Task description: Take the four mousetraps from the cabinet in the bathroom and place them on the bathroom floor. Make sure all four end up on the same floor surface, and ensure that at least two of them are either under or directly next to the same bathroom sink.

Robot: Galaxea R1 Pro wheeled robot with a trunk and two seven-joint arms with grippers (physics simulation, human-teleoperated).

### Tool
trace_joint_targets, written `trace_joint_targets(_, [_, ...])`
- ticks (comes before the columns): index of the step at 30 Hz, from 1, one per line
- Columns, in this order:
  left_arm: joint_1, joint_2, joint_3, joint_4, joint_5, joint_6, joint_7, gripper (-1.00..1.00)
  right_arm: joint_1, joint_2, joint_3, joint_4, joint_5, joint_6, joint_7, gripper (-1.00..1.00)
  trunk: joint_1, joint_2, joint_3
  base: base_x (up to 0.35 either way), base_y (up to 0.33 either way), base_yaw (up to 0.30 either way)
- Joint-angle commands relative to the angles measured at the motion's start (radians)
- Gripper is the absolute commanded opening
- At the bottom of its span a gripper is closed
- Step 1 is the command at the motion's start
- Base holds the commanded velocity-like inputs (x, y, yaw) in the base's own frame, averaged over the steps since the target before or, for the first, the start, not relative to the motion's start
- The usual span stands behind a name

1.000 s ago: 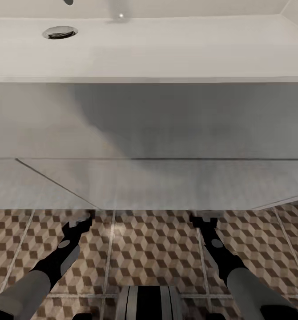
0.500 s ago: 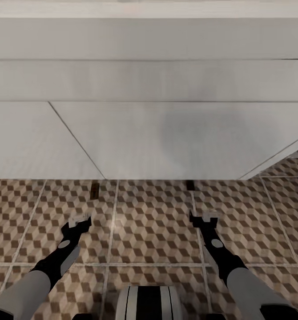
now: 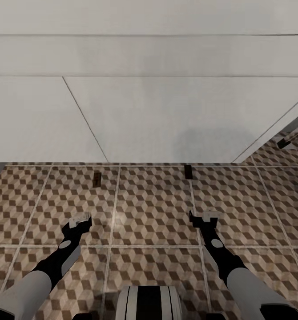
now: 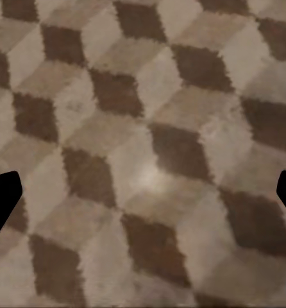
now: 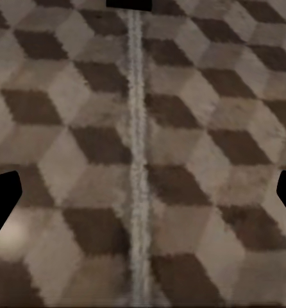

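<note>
As our base has backed away since half a second ago, the white vanity front (image 3: 167, 120) now sits higher in the head view and more of the bathroom floor (image 3: 153, 209) shows. A third dark item (image 3: 283, 143) has come into sight at the vanity's far right corner, too small to identify.

We hold both arms forward and low over the tiles, elbows near our base. Our left gripper (image 3: 81, 221) and right gripper (image 3: 204, 218) each hover above the floor with fingers spread wide and nothing between them; the wrist views show bare tile between the dark fingertips (image 4: 2, 199) (image 5: 3, 202).

Two mousetraps lie on the floor at the foot of the vanity: one (image 3: 96, 179) ahead of our left gripper, another (image 3: 188, 171) ahead of our right gripper, well apart from each other.
</note>
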Motion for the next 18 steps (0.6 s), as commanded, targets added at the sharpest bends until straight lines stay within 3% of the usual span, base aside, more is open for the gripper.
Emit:
trace_joint_targets(1, [-0.001, 0.001, -0.009, 0.001, 0.007, -0.004, 0.007, 1.00, 0.000, 0.000, 0.001, 0.001, 0.005, -0.002, -0.005, 1.00, 0.000, 0.000, -0.001, -0.034, 0.000, 0.000])
trace_joint_targets(18, [0.000, -0.002, -0.009, 0.007, 0.006, -0.004, 0.007, 1.00, 0.000, 0.000, 0.002, 0.000, 0.004, -0.002, -0.005, 1.00, 0.000, 0.000, -0.001, -0.008, 0.000, 0.000])
